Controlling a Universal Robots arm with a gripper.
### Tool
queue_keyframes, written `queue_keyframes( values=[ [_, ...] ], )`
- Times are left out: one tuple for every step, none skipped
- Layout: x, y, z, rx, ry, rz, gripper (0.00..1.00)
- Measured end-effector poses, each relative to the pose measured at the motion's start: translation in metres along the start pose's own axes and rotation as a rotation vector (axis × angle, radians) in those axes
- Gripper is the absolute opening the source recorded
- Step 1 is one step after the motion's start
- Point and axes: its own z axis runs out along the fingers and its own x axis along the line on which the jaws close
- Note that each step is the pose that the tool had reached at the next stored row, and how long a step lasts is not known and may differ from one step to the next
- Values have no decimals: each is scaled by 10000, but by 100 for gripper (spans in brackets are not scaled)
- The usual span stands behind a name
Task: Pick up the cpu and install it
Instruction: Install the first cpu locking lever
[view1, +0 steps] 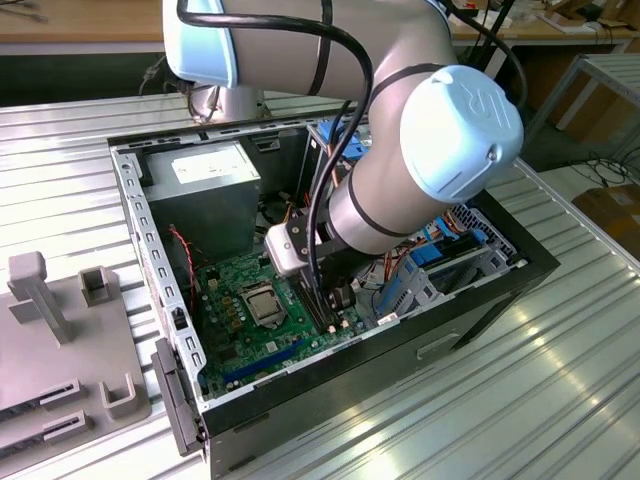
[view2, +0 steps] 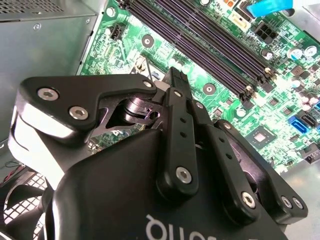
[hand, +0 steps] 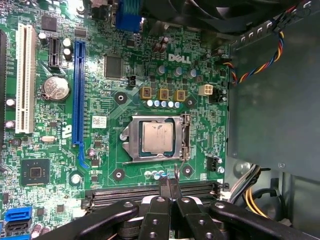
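We see the cpu (hand: 157, 139) seated in its socket (hand: 129, 142); our gripper (hand: 169, 186), fingers together and empty, hovers near.

A ribbed metal table top (view1: 560, 380) was observed across the exterior view, with bright streaks of light reflected along its grooves. A wooden bench edge (view1: 80, 22) was seen running along the far side, above a dark band. A grey metal frame (view1: 590, 75) stood at the exterior view's right (its lower part was cut off), and a brown cardboard box (view1: 612, 212) was noted on the floor below it.
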Motion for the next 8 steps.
queue_keyframes(
  values=[
    [-3, 0, 1, 0, -6, 0, 11],
    [-5, 0, 1, 0, -12, -1, 11],
    [-8, 0, 1, 0, -16, -1, 11],
    [-11, 0, 1, 1, -25, -1, 11],
    [-13, 0, 2, 1, -30, -1, 11],
    [-20, -1, 3, 1, -47, -2, 11],
    [-24, -1, 4, 2, -55, -3, 11],
    [-26, -1, 5, 2, -62, -4, 11]
  ],
)
